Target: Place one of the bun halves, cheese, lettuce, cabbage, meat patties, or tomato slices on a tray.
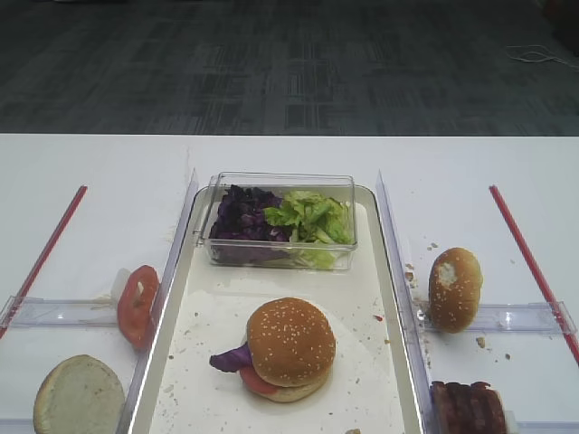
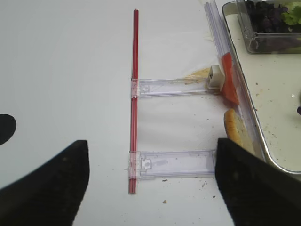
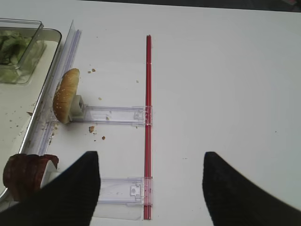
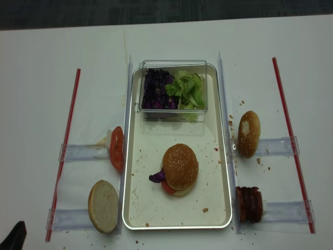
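Note:
On the cream tray (image 1: pixel 271 280) a sesame bun half (image 1: pixel 290 341) tops a stack, with a purple cabbage leaf (image 1: pixel 232 358) and red tomato poking out beneath. A tomato slice (image 1: pixel 137 306) stands on a holder left of the tray. Meat patties (image 1: pixel 468 409) stand on a holder to its right. More cabbage (image 1: pixel 242 217) and lettuce (image 1: pixel 312 217) fill a clear box. Cheese is out of view. My right gripper (image 3: pixel 150 157) hangs open and empty over the table right of the patties (image 3: pixel 26 174). My left gripper (image 2: pixel 151 143) is open and empty, left of the tomato slice (image 2: pixel 229 84).
A pale flat bun half (image 1: pixel 79 395) lies left of the tray. A brown bun with a white patch (image 1: pixel 454 287) leans on a right holder. Red rods (image 1: pixel 526 258) and clear plastic rails (image 1: pixel 391 253) flank the tray. Crumbs dot the table.

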Robot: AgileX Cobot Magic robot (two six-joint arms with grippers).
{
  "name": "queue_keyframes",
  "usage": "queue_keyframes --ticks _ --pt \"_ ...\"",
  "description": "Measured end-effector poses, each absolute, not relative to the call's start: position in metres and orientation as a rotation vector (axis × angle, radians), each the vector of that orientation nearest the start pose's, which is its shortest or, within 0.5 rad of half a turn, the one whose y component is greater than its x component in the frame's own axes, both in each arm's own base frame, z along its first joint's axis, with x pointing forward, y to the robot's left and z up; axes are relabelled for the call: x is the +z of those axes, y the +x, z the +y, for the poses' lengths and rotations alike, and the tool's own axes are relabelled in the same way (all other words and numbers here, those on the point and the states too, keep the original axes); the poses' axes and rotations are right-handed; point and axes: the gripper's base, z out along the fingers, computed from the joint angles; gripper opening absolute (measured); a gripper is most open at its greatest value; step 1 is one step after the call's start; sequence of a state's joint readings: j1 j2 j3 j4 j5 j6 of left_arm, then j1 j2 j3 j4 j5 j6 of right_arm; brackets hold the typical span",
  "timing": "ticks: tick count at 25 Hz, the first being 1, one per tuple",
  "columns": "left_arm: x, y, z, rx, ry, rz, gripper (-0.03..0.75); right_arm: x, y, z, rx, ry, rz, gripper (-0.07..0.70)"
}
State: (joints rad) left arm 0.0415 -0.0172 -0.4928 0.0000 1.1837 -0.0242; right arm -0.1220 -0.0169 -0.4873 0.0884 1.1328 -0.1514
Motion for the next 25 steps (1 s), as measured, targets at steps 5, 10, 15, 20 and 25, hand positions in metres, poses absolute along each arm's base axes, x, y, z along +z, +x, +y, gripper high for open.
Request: queue_keyframes --ticks 5,10,15,20,25 --pt "0.2655 -0.0123 -0.0005 0.010 -0.071 2.156 0.545 0.2682 -0.0084 0.0084 -0.057 -0.039 2.109 0.506" --pt "0.2655 -0.0123 -0.0005 0.010 -0.071 2.156 0.545 0.2683 -0.0083 0.0083 -0.055 -0.037 2.107 0.506" --pt "0.2655 -0.0123 -0.0005 0.010 -0.071 2.156 0.545 0.2683 -0.0083 0.0083 -0.055 -0.037 2.107 0.506" --pt "0.2655 -0.0123 -0.0005 0.010 -0.071 2.156 0.545 0.2683 -0.0083 0.0083 -0.055 -0.037 2.107 0.506" --pt "0.2655 -0.0123 -0.0005 0.010 -0.071 2.156 0.545 0.2683 -0.0083 0.0083 -0.055 -0.037 2.107 0.506"
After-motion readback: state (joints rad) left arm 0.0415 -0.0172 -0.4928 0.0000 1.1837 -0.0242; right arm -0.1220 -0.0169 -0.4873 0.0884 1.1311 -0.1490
